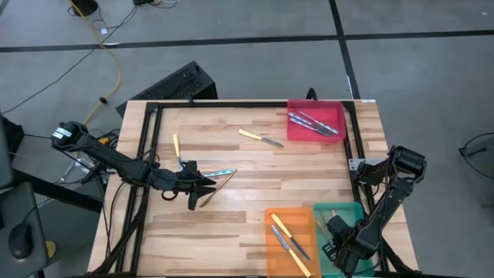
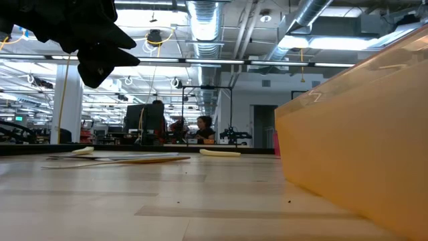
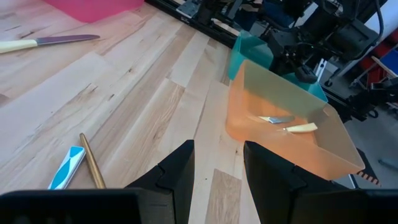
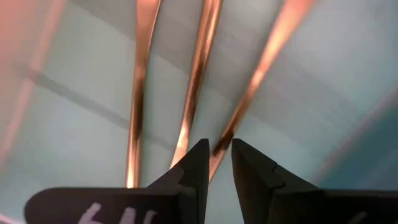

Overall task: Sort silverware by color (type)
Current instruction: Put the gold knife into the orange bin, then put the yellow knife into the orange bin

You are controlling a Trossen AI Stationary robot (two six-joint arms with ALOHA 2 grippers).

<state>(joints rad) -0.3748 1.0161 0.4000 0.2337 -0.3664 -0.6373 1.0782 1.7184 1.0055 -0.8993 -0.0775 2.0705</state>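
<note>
My left gripper hovers open above the bare table middle, touching nothing. Just beside it lie a light-blue-handled utensil and a gold metal one, both flat on the wood. A yellow-handled knife and another yellow-handled piece lie farther back. My right gripper points down into the teal tray, where three gold utensils lie side by side. My right gripper comes from above, pointing down, with its fingers nearly together on the near end of the rightmost gold utensil. That end sits between the two fingertips. The rest of the utensil lies along the teal tray's floor, parallel to the other two.
The red tray at the far right holds several blue-handled utensils. The orange tray at the near edge holds yellow-handled ones and fills the right of the low view. A black frame borders the table; people sit in the room behind.
</note>
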